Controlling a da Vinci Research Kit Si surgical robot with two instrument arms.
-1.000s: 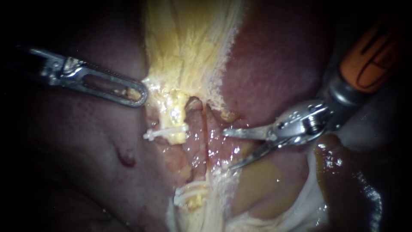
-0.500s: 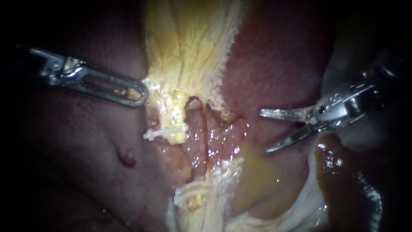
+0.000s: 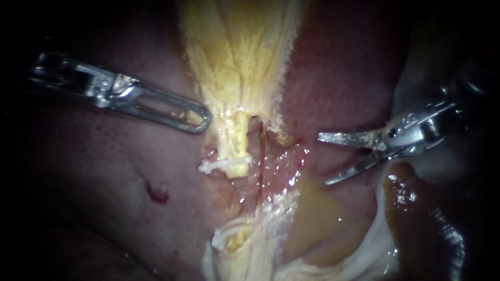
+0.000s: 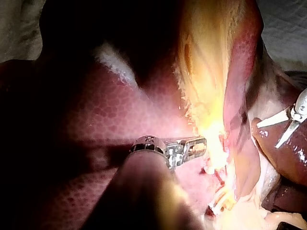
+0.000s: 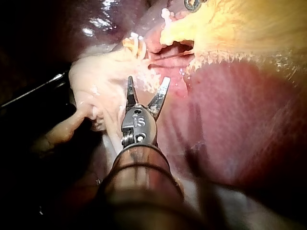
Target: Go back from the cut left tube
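- The right instrument is hanging over the liver, well apart from the cut left tube. Its two slim jaws are standing spread with nothing between them.
- In its own wrist view the right instrument is pointing toward the cut. Both tips are stopping short of the pale tissue ahead.
- The left tube is lying in two pieces. The upper stump is hanging from the yellow tissue and is carrying a white clip across its end.
- The lower stump is sitting beneath it with more clips across it. Wet red tissue is showing in the gap between the two.
- The left instrument is pinching the edge of the yellow tissue, just beside the upper stump, with its jaws pressed together on that edge.
- In the left wrist view the left instrument is nipping that same yellow edge. The right instrument is showing with its jaws apart beyond the tissue fold.
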